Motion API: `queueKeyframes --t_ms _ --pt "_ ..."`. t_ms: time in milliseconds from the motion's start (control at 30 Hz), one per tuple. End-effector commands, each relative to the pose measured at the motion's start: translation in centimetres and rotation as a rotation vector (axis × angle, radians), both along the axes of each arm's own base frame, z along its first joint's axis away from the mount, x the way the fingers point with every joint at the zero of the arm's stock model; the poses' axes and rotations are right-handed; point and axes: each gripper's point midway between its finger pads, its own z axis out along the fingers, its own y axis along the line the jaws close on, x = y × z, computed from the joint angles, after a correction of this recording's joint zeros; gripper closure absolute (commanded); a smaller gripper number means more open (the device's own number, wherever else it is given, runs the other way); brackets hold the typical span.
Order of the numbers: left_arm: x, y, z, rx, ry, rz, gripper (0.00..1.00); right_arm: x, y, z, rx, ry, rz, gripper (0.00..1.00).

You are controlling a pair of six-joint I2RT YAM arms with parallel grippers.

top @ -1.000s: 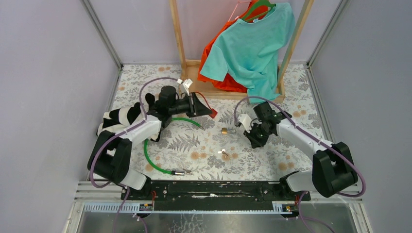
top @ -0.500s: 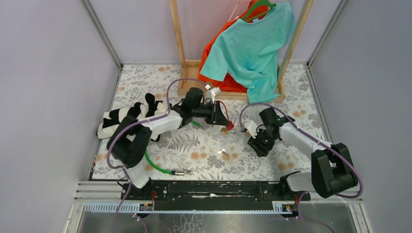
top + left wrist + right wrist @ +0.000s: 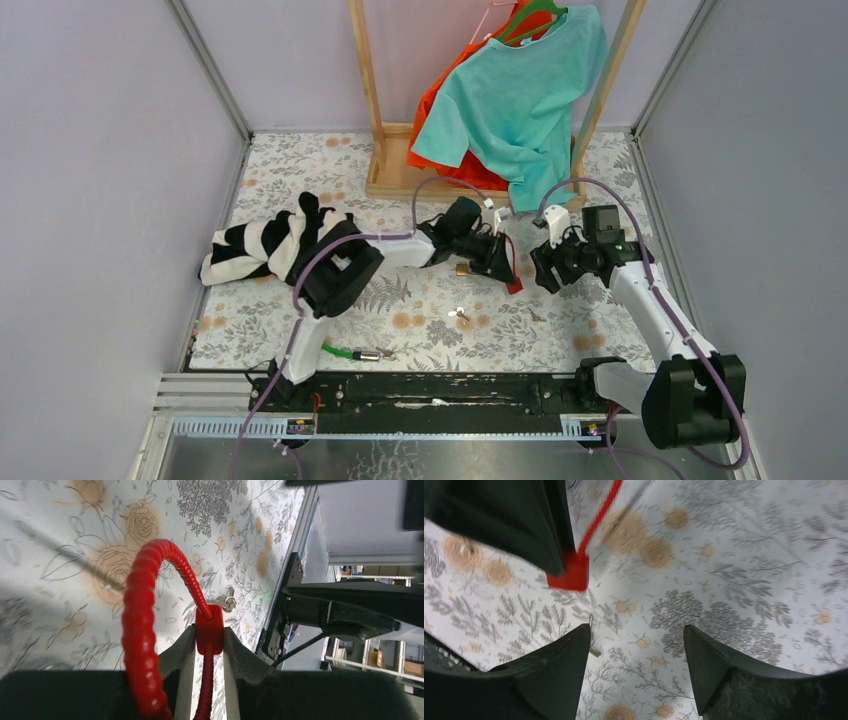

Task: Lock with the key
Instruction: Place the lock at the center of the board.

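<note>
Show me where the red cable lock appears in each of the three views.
Top external: right of centre, the red cable lock hangs at the tip of the left tool.
Left wrist: bottom centre, red cable lock pinched between the fingers, cable looping up left.
Right wrist: upper left, red cable lock under the left tool's dark body.
Shared landmark: the floral table cover.

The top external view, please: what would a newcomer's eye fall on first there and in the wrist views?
Most likely the teal shirt hanging on the wooden rack at the back, with an orange garment behind it. Next comes the left gripper, stretched across mid-table and shut on a red coiled cable, close beside the open right gripper. A striped cloth lies crumpled at the left.
</note>
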Motion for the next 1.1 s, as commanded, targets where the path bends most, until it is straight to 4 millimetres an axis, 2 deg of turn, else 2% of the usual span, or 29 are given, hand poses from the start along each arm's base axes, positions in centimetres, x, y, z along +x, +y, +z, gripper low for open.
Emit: queueKeyframes --t_ms 0,67,267,333,467,633,800,967,1067 --pt "-0.1 -3.3 -0.6 -0.036 0.008 -0.020 0.94 2.2 -0.2 3.0 0.074 -0.152 -0.094 0.25" --pt "0.0 -4.0 -1.7 -0.025 0.018 -0.025 0.90 2.1 -0.3 3.3 0.075 -0.171 -0.100 0.24" --pt "0.8 -5.1 -4.3 0.006 0.053 -0.018 0.87 2.1 -0.4 3.3 0.071 -0.176 -0.102 0.23" --pt "0.9 -5.2 -4.8 0.025 0.056 -0.025 0.81 1.9 -0.3 3.0 0.071 -0.165 -0.095 0.23" --pt "1.3 -5.1 -5.5 0.050 0.034 -0.033 0.64 1.6 -0.2 2.6 0.074 -0.145 -0.087 0.21" --pt "1.8 -4.8 -5.2 0.068 0.012 -0.049 0.41 1.5 -0.2 2.5 0.072 -0.141 -0.079 0.19" --pt "2.5 -3.9 -3.7 0.081 -0.053 -0.068 0.20 1.5 -0.3 2.6 0.068 -0.146 -0.087 0.18" --pt "2.8 -1.8 -1.9 0.142 -0.198 -0.101 0.09 1.6 -0.4 2.7 0.067 -0.154 -0.093 0.15" --pt "2.8 0.2 -0.8 0.187 -0.291 -0.116 0.05 2.0 -0.4 3.0 0.067 -0.170 -0.095 0.13"
